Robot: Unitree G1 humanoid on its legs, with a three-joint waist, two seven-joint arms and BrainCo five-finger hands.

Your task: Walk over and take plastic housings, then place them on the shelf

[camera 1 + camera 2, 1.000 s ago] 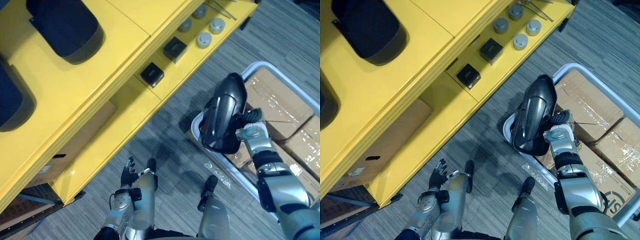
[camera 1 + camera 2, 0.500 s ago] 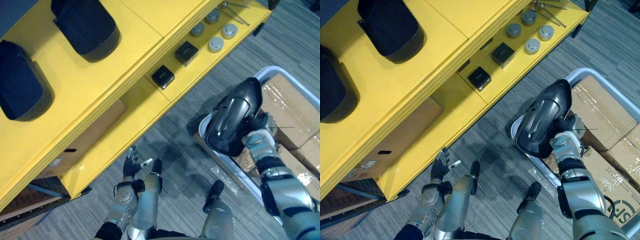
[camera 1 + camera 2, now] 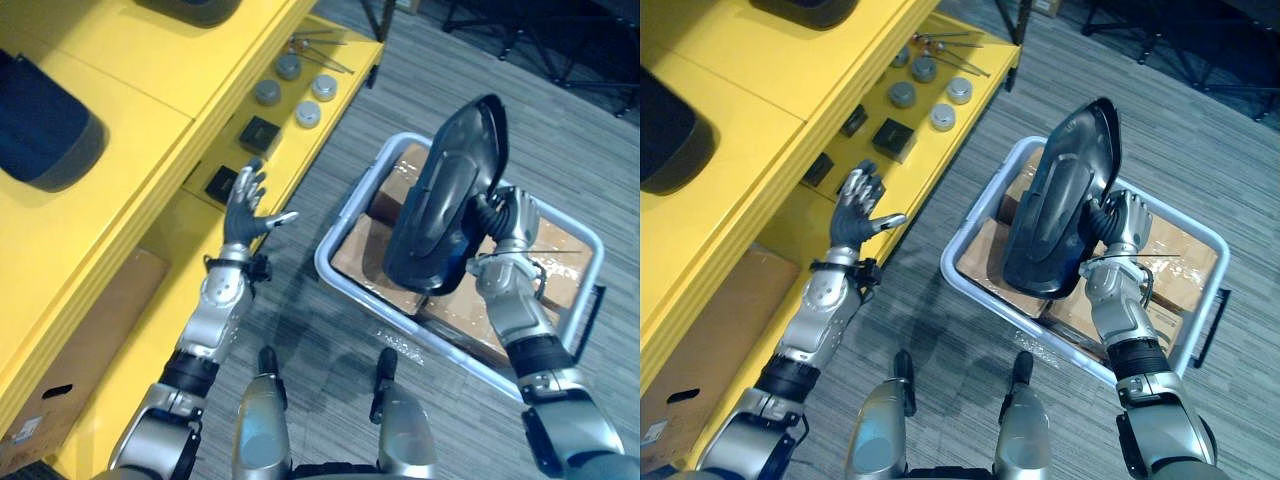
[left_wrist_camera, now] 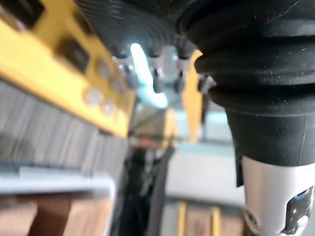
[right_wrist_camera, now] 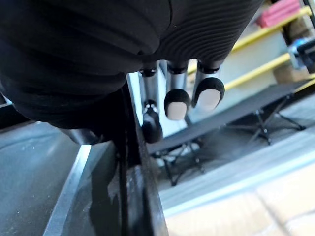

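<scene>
housing up, left hand raised
the right hand (image 3: 1118, 225) clamps its fingers round the plastic housing (image 3: 1055, 205), higher over the cart (image 3: 946, 268); the left hand (image 3: 855, 205), fingers wide, has risen toward the shelf (image 3: 760, 120): placing nears.

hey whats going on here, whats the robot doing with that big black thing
The robot's right hand grips a large dark plastic housing, holding it upright above a grey-rimmed cart loaded with cardboard boxes. Its left hand is open and raised beside the yellow shelf. Another dark housing already lies on the shelf's top; the held one is not yet placed.
</scene>
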